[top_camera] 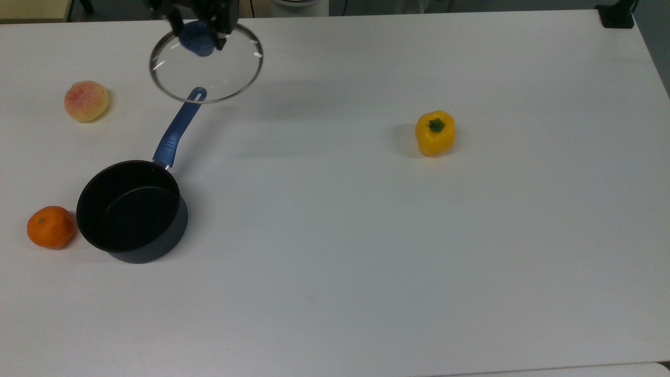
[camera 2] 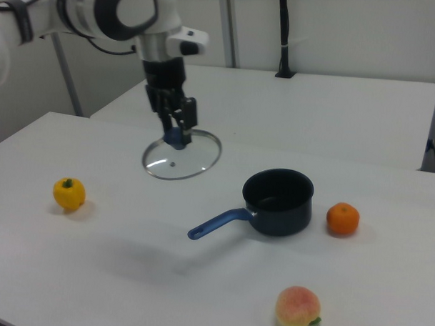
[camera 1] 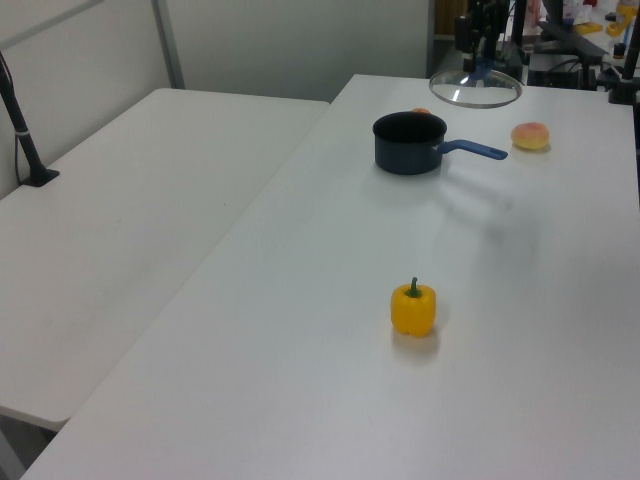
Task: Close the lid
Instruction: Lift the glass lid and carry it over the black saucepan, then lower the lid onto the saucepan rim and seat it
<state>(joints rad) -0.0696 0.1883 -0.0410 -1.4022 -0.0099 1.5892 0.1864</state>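
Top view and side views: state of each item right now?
Lid: held by its blue knob, lifted off the table, roughly level, not on the pan.
Pincer: shut on the lid's knob.
Pan: upright, uncovered, nothing visible inside.
Orange: on the table beside the pan.
Peach: on the table, apart from the pan.
Pepper: upright, alone.
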